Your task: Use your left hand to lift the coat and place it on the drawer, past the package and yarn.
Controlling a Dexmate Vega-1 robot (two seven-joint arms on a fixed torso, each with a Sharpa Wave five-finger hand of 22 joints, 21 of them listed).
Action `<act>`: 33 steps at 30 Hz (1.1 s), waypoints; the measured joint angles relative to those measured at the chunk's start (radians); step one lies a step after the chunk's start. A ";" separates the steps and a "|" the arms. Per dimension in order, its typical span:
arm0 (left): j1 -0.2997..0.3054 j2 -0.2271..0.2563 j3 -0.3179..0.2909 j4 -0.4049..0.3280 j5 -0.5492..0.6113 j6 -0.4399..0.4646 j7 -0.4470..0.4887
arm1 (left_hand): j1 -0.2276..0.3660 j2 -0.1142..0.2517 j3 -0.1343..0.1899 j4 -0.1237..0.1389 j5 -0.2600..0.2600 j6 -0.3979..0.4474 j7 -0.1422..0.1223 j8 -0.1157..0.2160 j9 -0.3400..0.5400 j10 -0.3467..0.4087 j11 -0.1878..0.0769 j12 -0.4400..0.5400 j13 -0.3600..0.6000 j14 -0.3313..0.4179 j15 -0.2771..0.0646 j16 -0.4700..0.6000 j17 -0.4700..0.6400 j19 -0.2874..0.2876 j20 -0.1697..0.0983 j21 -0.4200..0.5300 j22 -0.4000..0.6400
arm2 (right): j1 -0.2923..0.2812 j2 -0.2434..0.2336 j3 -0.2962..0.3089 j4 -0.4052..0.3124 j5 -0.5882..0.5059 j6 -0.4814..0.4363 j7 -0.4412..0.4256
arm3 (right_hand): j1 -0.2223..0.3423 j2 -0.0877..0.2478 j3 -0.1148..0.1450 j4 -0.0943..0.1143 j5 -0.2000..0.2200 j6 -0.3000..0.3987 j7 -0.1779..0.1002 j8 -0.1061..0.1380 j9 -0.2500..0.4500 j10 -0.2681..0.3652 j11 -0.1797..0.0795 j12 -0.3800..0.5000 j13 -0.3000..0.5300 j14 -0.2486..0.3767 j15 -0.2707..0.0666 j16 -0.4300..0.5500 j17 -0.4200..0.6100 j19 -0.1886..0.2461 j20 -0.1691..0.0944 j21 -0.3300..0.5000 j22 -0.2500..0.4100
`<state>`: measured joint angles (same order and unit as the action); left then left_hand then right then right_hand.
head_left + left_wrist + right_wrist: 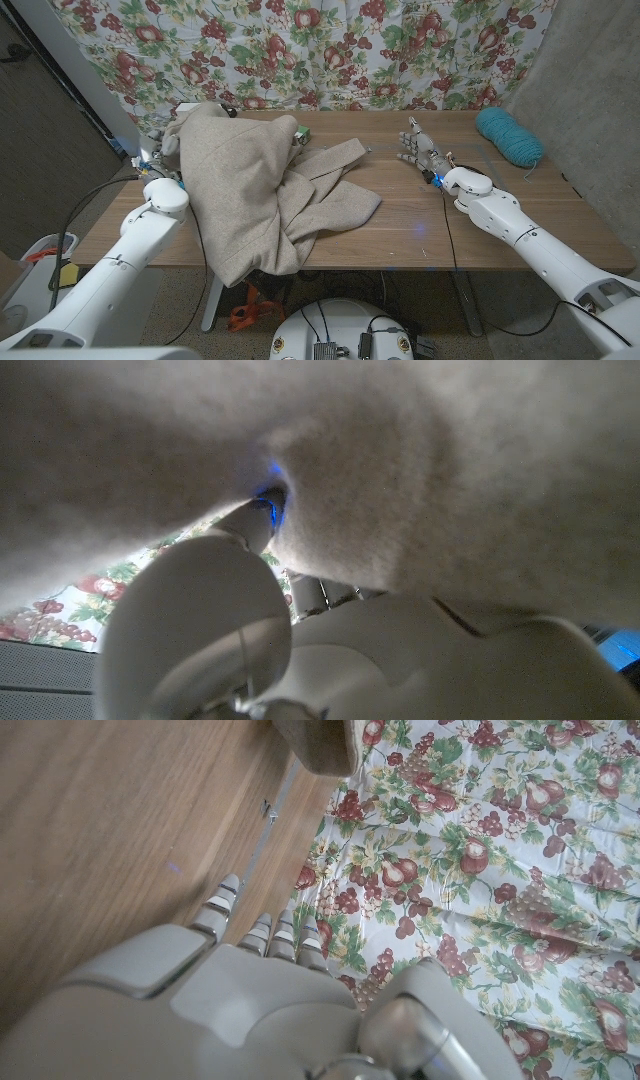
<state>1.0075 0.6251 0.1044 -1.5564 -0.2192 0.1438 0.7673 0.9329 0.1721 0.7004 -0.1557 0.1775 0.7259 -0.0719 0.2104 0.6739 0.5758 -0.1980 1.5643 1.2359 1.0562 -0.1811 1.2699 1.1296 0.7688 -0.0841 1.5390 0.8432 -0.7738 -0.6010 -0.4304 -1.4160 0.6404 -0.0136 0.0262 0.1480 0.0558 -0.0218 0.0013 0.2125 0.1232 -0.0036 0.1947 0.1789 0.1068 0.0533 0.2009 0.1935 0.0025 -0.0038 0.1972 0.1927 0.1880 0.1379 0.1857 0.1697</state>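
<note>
A beige coat [260, 190] lies heaped on the left half of the wooden table [450, 215]. Its upper part is bunched high at the back left, and its hem hangs over the front edge. My left hand [152, 152] is at the coat's left edge, partly under the fabric. In the left wrist view the coat [450, 480] wraps over my left hand [200, 630], and one fingertip [255, 520] is sunk in a fold. A teal yarn ball [508, 135] sits at the back right. My right hand [420, 148] is open above the table, right of a coat sleeve [315, 745].
A small green item [301, 135] peeks out behind the coat's top. A white object [192, 106] shows behind the bunched fabric at the back left. A floral cloth [400, 50] hangs behind the table. A bin [35, 255] stands on the floor at the left.
</note>
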 measured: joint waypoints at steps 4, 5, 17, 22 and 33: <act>-0.010 0.001 0.015 0.017 0.000 0.012 0.006 | 0.000 0.000 0.000 0.000 0.000 0.000 0.000 0.000 -0.002 0.001 -0.001 0.000 0.000 0.000 0.000 -0.007 0.002 0.000 0.000 0.000 -0.014 | -0.001 -0.001 -0.001 -0.003 0.000 -0.005 0.000 | 0.000 0.000 0.000 0.000 0.000 0.000 0.000 0.000 0.000 0.000 0.000 0.000 0.000 0.000 0.000 0.000 0.000 0.000 0.000 0.000 0.000; -0.017 0.002 0.027 0.030 0.000 0.016 0.008 | 0.000 0.000 0.000 0.000 0.000 0.000 0.000 0.000 -0.005 0.004 -0.004 0.000 0.000 0.000 0.000 -0.007 0.005 0.000 0.000 0.000 -0.019 | -0.001 -0.002 -0.001 -0.005 0.000 -0.005 0.000 | 0.000 0.000 0.000 0.000 0.000 0.000 0.000 0.000 0.000 0.000 0.000 0.000 0.000 0.000 0.000 0.000 0.000 0.000 0.000 0.000 0.000; -0.036 0.012 0.068 0.073 0.000 0.024 0.015 | -0.071 -0.025 -0.079 0.001 0.003 0.026 0.011 -0.004 -0.047 0.066 -0.008 -0.235 -0.243 -0.057 0.021 -0.119 -0.162 -0.023 0.006 -0.046 -0.223 | -0.019 -0.011 0.001 -0.032 0.000 -0.009 -0.012 | 0.000 0.000 0.000 0.000 0.000 0.000 0.000 0.000 0.000 0.000 0.000 0.000 0.000 0.000 0.000 0.000 0.000 0.000 0.000 0.000 0.000; -0.030 0.020 0.075 0.064 0.001 0.020 0.030 | -0.202 -0.040 -0.130 0.020 0.012 -0.128 0.015 -0.031 -0.105 0.072 -0.002 -0.524 -0.502 -0.098 0.037 -0.241 -0.424 -0.075 0.014 -0.170 -0.485 | -0.025 -0.014 0.003 -0.042 0.000 -0.009 -0.016 | 0.000 0.000 0.000 0.000 0.000 0.000 0.000 0.000 0.000 0.000 0.000 0.000 0.000 0.000 0.000 0.000 0.000 0.000 0.000 0.000 0.000; 0.020 0.029 0.062 -0.015 0.044 -0.012 0.102 | -0.375 -0.084 -0.111 0.032 0.013 -0.338 -0.066 -0.025 -0.262 -0.045 0.030 -0.796 -0.682 -0.214 0.074 -0.501 -0.675 -0.224 0.074 -0.263 -0.655 | -0.032 -0.015 0.005 -0.052 0.001 -0.008 -0.021 | 0.000 0.000 0.000 0.000 0.000 0.000 0.000 0.000 0.000 0.000 0.000 0.000 0.000 0.000 0.000 0.000 0.000 0.000 0.000 0.000 0.000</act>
<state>1.0274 0.6539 0.1660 -1.5712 -0.1757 0.1320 0.8688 0.5583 0.0881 0.5895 -0.1240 0.1906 0.3881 -0.1375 0.1856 0.4118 0.5308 -0.1676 0.7686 0.5541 0.8426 -0.1072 0.7693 0.4542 0.5447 -0.0100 1.2758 0.1883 -0.8060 -0.6159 -0.4258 -1.4683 0.6410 -0.0221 0.0049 0.1481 0.0558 -0.0218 0.0013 0.2125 0.1232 -0.0035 0.1947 0.1789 0.1068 0.0533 0.2009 0.1935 0.0025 -0.0039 0.1972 0.1927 0.1880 0.1379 0.1857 0.1697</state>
